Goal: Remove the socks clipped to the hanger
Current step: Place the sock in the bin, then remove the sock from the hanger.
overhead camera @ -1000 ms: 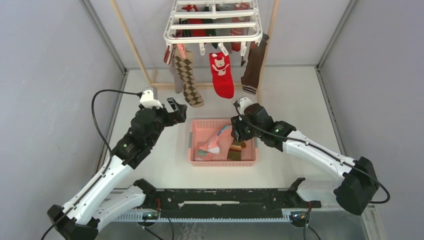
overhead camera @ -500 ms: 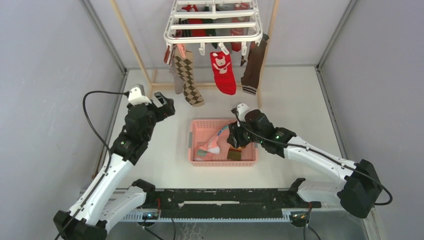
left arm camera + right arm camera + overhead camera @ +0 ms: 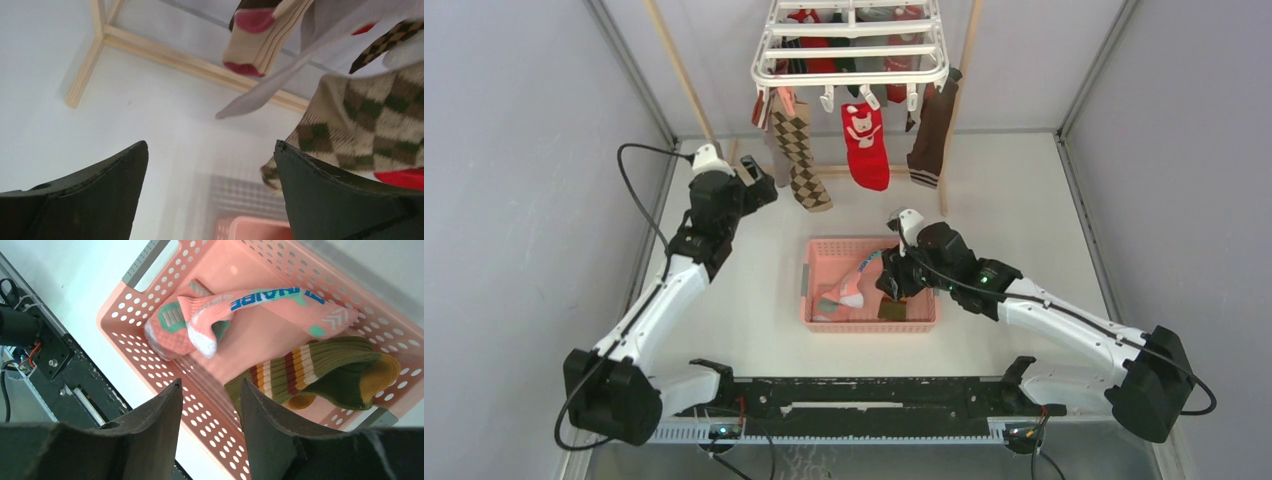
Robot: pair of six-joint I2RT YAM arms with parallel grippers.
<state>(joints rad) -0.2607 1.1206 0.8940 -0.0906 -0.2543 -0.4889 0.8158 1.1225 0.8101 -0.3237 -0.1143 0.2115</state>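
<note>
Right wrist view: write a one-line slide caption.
Open right gripper hovers over the pink basket containing a pink sock and a green striped sock.

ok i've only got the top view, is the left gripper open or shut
observer: Open. The left wrist view shows the left gripper with its fingers spread wide and nothing between them.
operator: what's ahead of it
observer: The brown argyle sock hangs just past one fingertip, outside the gap.
operator: and the right one
observer: The right gripper is open by a narrower gap and empty, looking down into the pink basket.
</note>
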